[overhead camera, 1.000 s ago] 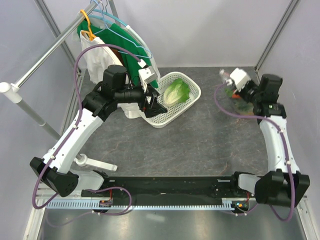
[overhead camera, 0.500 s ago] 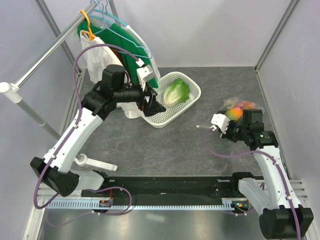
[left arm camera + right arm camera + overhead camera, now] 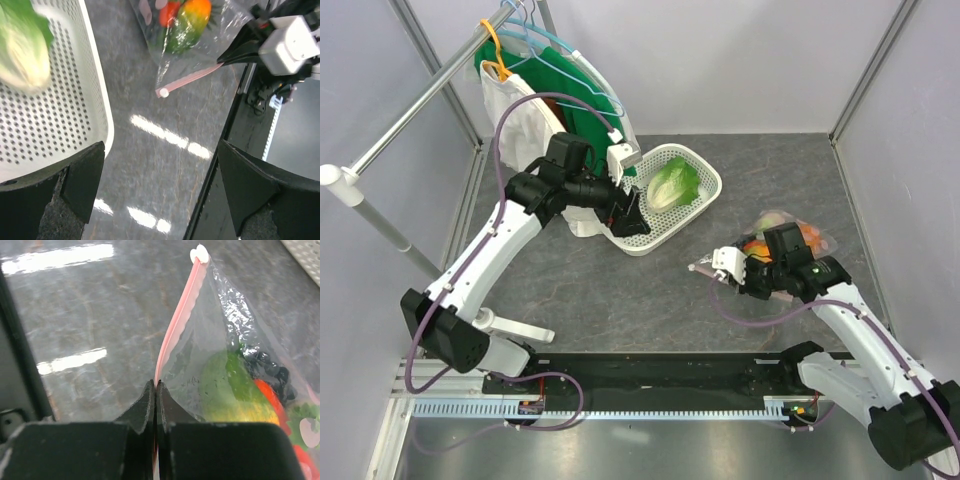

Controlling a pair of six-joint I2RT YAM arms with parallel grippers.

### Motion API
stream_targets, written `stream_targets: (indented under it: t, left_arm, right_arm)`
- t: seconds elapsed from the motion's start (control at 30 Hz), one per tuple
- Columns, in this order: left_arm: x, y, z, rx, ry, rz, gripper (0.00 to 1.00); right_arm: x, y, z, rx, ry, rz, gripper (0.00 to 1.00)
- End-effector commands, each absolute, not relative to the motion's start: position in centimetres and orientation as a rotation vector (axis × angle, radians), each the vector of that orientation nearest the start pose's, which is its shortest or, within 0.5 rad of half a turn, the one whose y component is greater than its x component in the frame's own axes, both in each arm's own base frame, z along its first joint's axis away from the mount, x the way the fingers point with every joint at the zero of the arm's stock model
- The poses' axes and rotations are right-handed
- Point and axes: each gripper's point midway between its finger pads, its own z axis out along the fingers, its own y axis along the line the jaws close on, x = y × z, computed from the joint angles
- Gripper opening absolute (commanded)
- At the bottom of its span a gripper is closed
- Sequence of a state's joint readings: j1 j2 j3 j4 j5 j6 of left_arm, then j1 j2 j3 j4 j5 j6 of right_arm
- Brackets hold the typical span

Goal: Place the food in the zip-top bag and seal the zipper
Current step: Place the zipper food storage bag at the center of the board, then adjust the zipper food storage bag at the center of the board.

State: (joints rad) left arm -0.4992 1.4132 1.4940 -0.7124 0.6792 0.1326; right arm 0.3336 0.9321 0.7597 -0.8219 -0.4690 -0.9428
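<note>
Grey desk [image 3: 90,315]: my right pincer [image 3: 156,385] pinches the zipper [image 3: 177,315], left pincer [image 3: 160,175] spread; zip-top bag [image 3: 240,330] floppy, likely slick, best held there.

The clear, pink-dotted zip-top bag [image 3: 775,222] lies at the table's 3 o'clock, holding an orange-green fruit [image 3: 190,22], red bits and dark grapes. Its pink zipper [image 3: 176,322] points toward 9 o'clock. A leafy green piece [image 3: 672,185] sits at 12 o'clock.

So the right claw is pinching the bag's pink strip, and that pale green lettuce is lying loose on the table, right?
Not quite. The lettuce is not loose: it lies in the white basket, as the top view shows. The right claw does pinch the bag's pink strip.
</note>
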Motion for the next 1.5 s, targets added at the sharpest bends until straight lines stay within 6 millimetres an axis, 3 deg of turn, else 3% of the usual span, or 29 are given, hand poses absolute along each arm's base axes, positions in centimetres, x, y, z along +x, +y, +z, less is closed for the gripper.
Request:
stream_targets:
  t: [0.0,0.13,0.17,0.2,0.23,0.3,0.4,0.47,0.53,0.63,0.67,0.7,0.73,0.77,0.87,0.97,1.1,1.23,1.47]
  left_arm:
    - [26.5,-25.9,27.8,1.113,2.030,-0.928,1.00]
    - [26.2,-25.6,26.7,1.137,2.088,-0.928,1.00]
    - [26.0,-25.5,26.5,1.146,2.097,-0.927,1.00]
    - [25.9,-25.5,26.3,1.155,2.101,-0.931,1.00]
    - [25.7,-25.5,26.3,1.166,2.097,-0.938,1.00]
    - [25.4,-25.3,25.7,1.188,2.095,-0.937,1.00]
    - [25.0,-25.1,25.2,1.223,2.079,-0.931,1.00]
    - [24.9,-25.0,25.0,1.240,2.069,-0.930,1.00]
    - [24.9,-24.9,25.1,1.248,2.060,-0.923,1.00]
    - [25.0,-25.0,25.2,1.249,2.055,-0.920,1.00]
    - [25.1,-25.0,25.3,1.246,2.054,-0.920,1.00]
    - [25.1,-25.0,25.3,1.246,2.054,-0.913,1.00]
    - [25.1,-25.0,25.3,1.245,2.054,-0.916,1.00]
    - [25.0,-25.0,25.4,1.248,2.051,-0.916,1.00]
    - [25.1,-25.0,25.5,1.249,2.042,-0.918,1.00]
    - [25.1,-25.2,25.6,1.250,2.034,-0.926,1.00]
    - [25.3,-25.3,25.6,1.247,2.031,-0.926,1.00]
    - [25.5,-25.2,25.6,1.240,2.034,-0.914,1.00]
    - [25.7,-25.5,25.4,1.223,2.044,-0.930,1.00]
  right_arm:
    - [16.6,12.6,13.0,-1.714,1.798,0.388,0.00]
    - [14.7,10.6,11.9,-1.887,1.750,0.289,0.03]
    - [14.3,9.8,11.5,-1.908,1.779,0.266,0.16]
    - [14.6,8.9,11.4,-1.909,1.813,0.201,0.50]
    - [15.0,8.6,11.9,-1.885,1.834,0.165,0.64]
    - [15.9,8.4,12.8,-1.750,1.938,0.138,0.81]
    - [17.6,9.6,15.7,-1.516,2.034,0.173,0.89]
    - [19.3,10.0,17.9,-1.322,2.058,0.153,0.91]
    - [20.6,9.1,18.2,-1.253,2.104,0.077,0.93]
    - [22.2,6.0,17.4,-1.215,2.198,-0.018,0.95]
    - [22.8,3.4,17.2,-1.142,2.261,-0.060,0.95]
    - [23.4,2.0,17.0,-1.180,2.281,-0.080,0.95]
    - [22.9,0.8,16.5,-1.198,2.325,-0.054,0.95]
    - [23.0,-2.3,16.1,-1.178,2.379,-0.082,0.95]
    - [21.1,-6.3,14.3,-1.167,2.493,-0.064,0.95]
    - [19.6,-8.1,11.3,-1.254,2.551,-0.051,0.94]
    - [20.5,-7.8,8.1,-1.302,2.505,-0.034,0.94]
    - [22.2,-5.3,5.8,-1.309,2.483,0.065,0.93]
    - [28.6,-0.8,5.7,-1.383,2.296,0.070,0.92]
